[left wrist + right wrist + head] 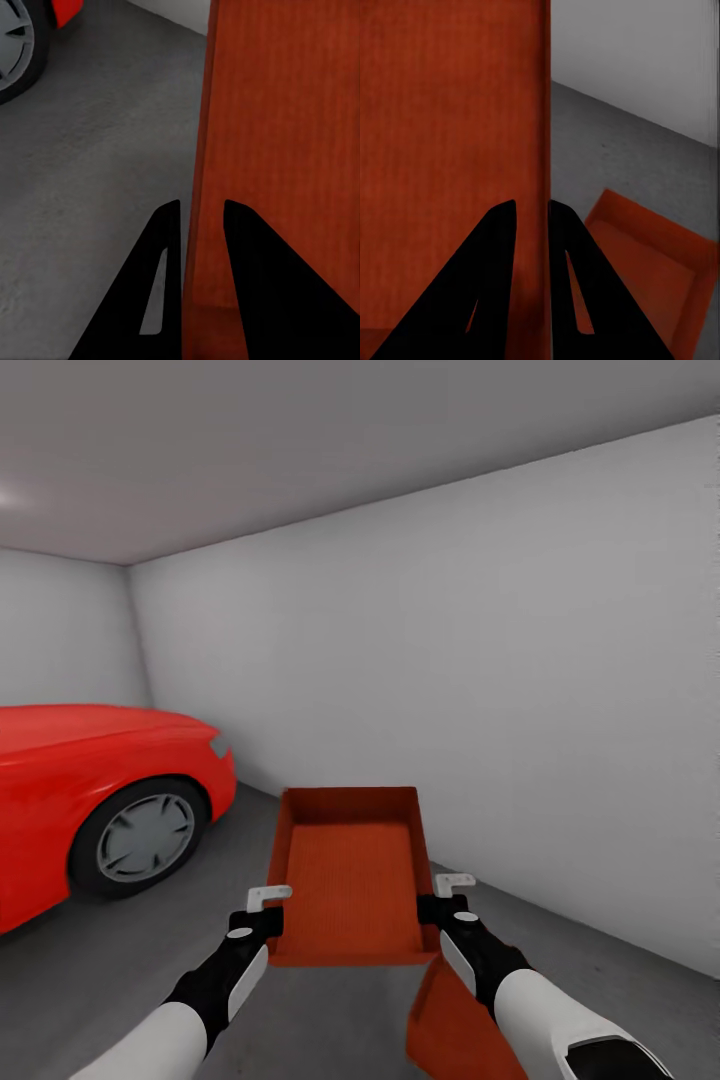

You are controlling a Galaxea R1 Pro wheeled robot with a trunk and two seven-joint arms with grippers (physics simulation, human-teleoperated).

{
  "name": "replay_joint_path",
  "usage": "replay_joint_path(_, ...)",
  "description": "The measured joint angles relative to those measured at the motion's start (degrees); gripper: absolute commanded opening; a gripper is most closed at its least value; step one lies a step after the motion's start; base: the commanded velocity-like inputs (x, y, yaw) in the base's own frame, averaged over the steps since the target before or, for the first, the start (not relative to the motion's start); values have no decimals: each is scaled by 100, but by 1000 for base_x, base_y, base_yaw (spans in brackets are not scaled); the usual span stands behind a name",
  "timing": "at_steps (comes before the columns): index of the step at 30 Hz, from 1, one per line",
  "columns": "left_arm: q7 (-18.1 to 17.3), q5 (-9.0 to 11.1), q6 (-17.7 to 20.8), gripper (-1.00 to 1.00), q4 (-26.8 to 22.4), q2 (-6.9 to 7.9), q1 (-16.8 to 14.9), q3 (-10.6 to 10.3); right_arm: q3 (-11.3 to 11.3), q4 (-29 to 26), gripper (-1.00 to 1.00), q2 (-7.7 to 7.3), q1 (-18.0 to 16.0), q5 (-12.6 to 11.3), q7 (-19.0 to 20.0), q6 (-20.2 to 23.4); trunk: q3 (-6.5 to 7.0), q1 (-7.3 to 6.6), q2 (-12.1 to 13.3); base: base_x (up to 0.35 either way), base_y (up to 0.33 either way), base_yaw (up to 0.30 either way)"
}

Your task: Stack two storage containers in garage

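I am in the garage, holding one orange-red storage container (350, 875) in the air in front of me, open side up. My left gripper (268, 905) is shut on its left wall (201, 225). My right gripper (447, 895) is shut on its right wall (544, 150). The other storage container (455, 1030) lies on the dark grey floor (100, 980) below my right arm, partly hidden by it; in the right wrist view that container (649, 262) sits low beside the held one, open side up.
A red car (90, 790) stands at the left with its front wheel (145, 838) near me. A plain white wall (500, 690) runs along the right and back. Open grey floor lies between the car and the wall.
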Motion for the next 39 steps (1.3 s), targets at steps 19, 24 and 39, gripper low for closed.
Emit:
replay_joint_path(19,-4,-6,-8,-100,3,-1,-2,7,-5,-4,-100,1,-2,10,0,-1,0,3,1,228,70,-242)
replay_joint_path(24,-9,-21,-3,-100,4,-4,0,23,-1,1,-100,1,-1,4,-1,-1,0,3,1,3,0,-242)
replay_joint_path(39,-8,-20,-2,-100,1,-3,0,23,1,0,-100,1,-3,2,-1,-1,0,3,1,0,0,-242)
